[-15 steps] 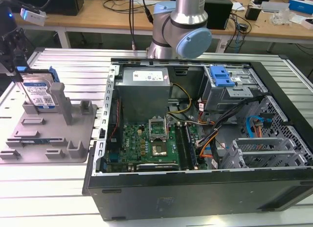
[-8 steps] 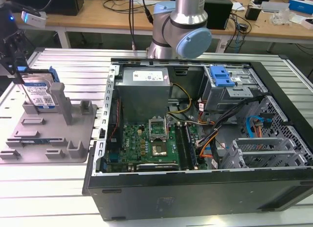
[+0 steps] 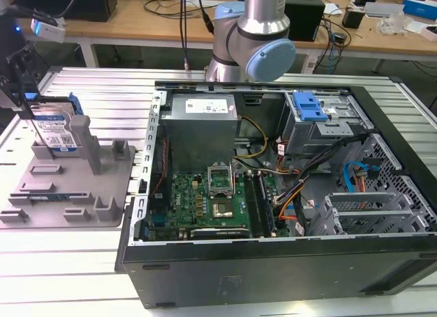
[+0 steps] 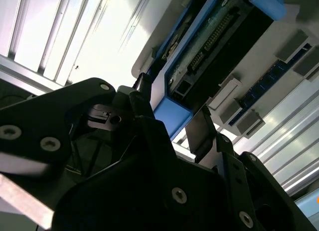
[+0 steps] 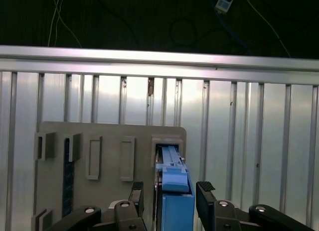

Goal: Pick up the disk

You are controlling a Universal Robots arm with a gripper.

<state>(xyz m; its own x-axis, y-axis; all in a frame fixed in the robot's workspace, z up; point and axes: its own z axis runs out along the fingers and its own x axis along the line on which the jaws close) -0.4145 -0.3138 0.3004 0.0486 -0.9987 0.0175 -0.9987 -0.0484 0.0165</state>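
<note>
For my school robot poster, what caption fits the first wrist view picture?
Robot claw open around the blue-railed disk standing on edge in its grey holder tray.

no legible text, disk (image 3: 58,136) label print too small, power supply sticker (image 3: 202,106) unreadable

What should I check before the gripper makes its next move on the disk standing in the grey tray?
1. The disk is between the fingers of the gripper: ok, in both wrist views.
2. Grip closed on the disk: not ok. The jaws are open, with gaps beside the blue rail.
3. Centring: not ok. The disk sits nearer one finger in the first wrist view.
4. The disk is upright in a slot of the holder tray: ok, in the exterior view.
5. Finger depth down the disk's sides: cannot tell.
6. The computer case stands apart from the holder tray: ok.
</note>
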